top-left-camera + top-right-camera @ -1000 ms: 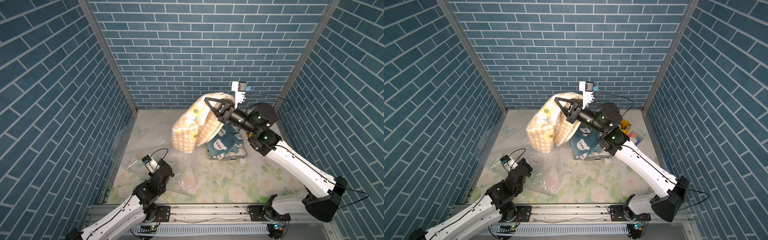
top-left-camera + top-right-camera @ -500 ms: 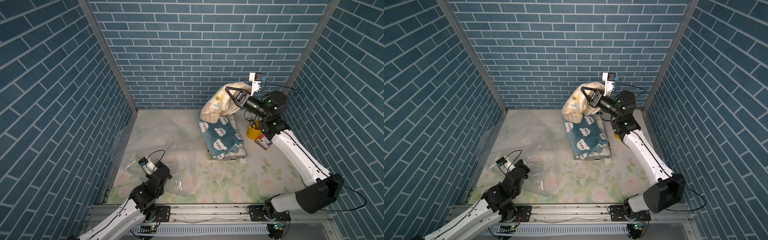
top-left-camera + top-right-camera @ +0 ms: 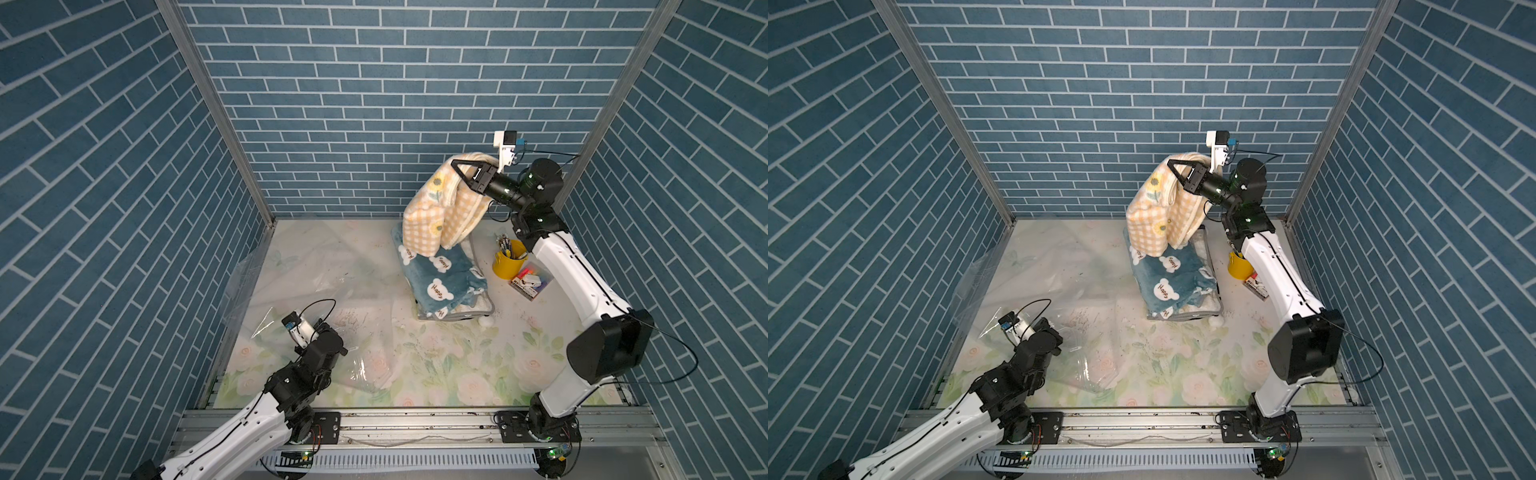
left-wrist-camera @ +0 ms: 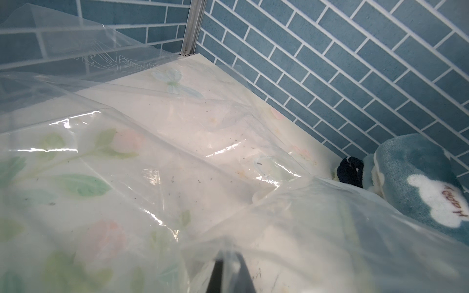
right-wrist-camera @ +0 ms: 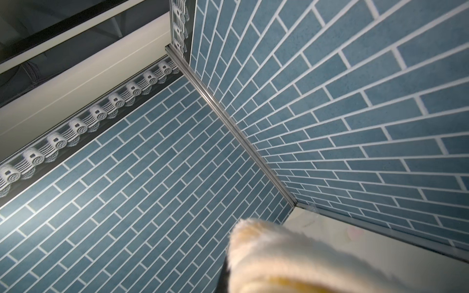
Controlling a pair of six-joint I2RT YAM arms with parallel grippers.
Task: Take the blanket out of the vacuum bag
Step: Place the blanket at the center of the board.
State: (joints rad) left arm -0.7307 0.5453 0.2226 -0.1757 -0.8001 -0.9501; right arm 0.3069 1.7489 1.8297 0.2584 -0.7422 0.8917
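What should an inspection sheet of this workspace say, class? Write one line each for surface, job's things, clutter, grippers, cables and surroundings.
Surface: floral table cover, speckled with dirt.
Job's things: vacuum bag lies crumpled on the left arm's side and looks empty; yellow checked blanket hangs outside it, over the blue bear blanket.
Clutter: yellow pen cup; marker box.
Grippers: right gripper shut on the yellow checked blanket; left gripper shut, apparently pinching the vacuum bag.
Cables: black cable loops above the left wrist.
Surroundings: blue brick-pattern walls.
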